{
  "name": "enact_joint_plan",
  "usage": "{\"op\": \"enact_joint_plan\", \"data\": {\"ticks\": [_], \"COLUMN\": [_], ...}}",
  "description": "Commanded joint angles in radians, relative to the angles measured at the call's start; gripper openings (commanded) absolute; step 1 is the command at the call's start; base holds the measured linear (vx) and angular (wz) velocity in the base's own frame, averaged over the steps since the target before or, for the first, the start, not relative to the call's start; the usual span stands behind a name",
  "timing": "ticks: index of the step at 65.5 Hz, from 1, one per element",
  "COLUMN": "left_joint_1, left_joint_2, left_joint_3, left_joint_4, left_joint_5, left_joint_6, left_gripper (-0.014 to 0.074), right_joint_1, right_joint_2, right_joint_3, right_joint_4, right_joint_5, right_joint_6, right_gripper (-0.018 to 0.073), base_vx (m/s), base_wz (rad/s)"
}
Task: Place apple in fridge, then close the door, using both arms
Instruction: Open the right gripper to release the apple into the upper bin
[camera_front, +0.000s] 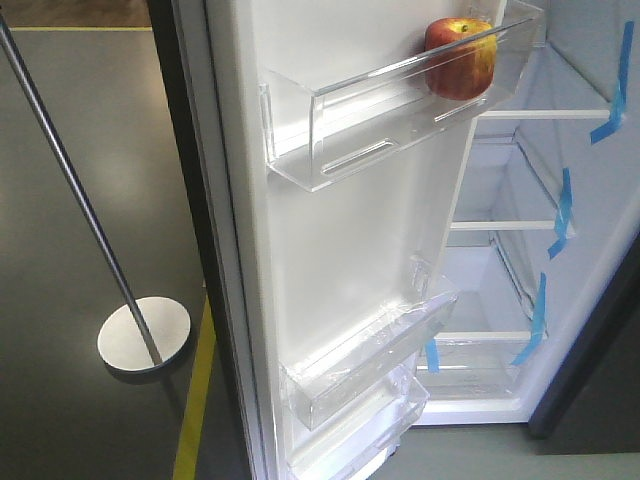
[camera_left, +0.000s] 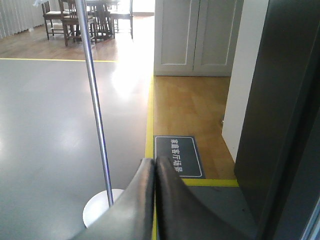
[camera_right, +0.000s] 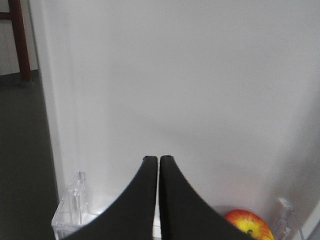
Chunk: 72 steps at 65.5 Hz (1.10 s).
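Observation:
The red and yellow apple (camera_front: 460, 58) rests in the top clear bin (camera_front: 330, 150) of the open door (camera_front: 350, 250), at the bin's right end. The fridge (camera_front: 600, 240) stands open behind it, white inside with glass shelves and blue tape strips. My right gripper (camera_right: 158, 159) is shut and empty, pointed at the door's white inner face, with the apple (camera_right: 249, 223) low to its right. My left gripper (camera_left: 154, 161) is shut and empty, facing the floor beside the door's dark outer side (camera_left: 280, 110). Neither gripper shows in the front view.
A metal pole (camera_front: 70, 180) on a round white base (camera_front: 143, 334) stands left of the door. Yellow floor tape (camera_front: 195, 400) runs beside it. Lower door bins (camera_front: 370, 360) jut out. A dark floor sign (camera_left: 178, 156) and white cabinets (camera_left: 195, 37) lie ahead of the left wrist.

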Motion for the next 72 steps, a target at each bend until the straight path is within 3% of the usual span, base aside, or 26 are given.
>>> {"op": "enact_joint_plan", "data": {"ticks": [1,7,14,27,42,47,59,72], "left_joint_1": [-0.007,-0.007,-0.007,-0.007,-0.007,-0.007,-0.007,-0.007], "left_joint_2": [-0.014,-0.014,-0.014,-0.014,-0.014,-0.014,-0.014,-0.014], "left_joint_3": [-0.017,-0.023,-0.024,-0.024,-0.024,-0.024,-0.024,-0.030], "left_joint_4": [-0.010,-0.010,-0.033,-0.142,-0.141,-0.172,-0.469,-0.701], "left_joint_5": [-0.080,-0.085,-0.131,-0.241,-0.259,-0.266,-0.264,-0.306], "left_joint_6": [-0.009,-0.009,-0.037,-0.090,-0.105,-0.179,-0.556,-0.750], "left_gripper": [-0.0006,-0.0006,-0.0006,-0.0006,-0.0006,-0.0006,-0.0006,-0.0006], "right_joint_1": [-0.004,-0.004,-0.004,-0.004,-0.004,-0.004,-0.004,-0.004], "right_joint_2": [-0.062,-0.102,-0.177,-0.404,-0.729,-0.817,-0.978,-1.033], "right_joint_3": [-0.025,-0.011,0.109,0.538,0.971,1.065,1.200,1.219], "right_joint_4": [-0.057,-0.130,-0.143,-0.143,-0.140,-0.140,-0.140,-0.143], "right_joint_5": [-0.035,-0.027,-0.050,-0.202,-0.296,-0.296,-0.295,-0.290], "right_joint_6": [0.065,0.117,0.120,0.091,0.089,0.091,0.135,0.138], "right_gripper": [-0.0004,-0.0004,-0.0004,-0.0004,-0.0004,-0.0004,-0.0004,-0.0004], "base_vx": [0.00,0.00,0.00,0.00,0.00,0.00,0.00,0.00], "base_wz": [0.00,0.00,0.00,0.00,0.00,0.00,0.00,0.00]}}
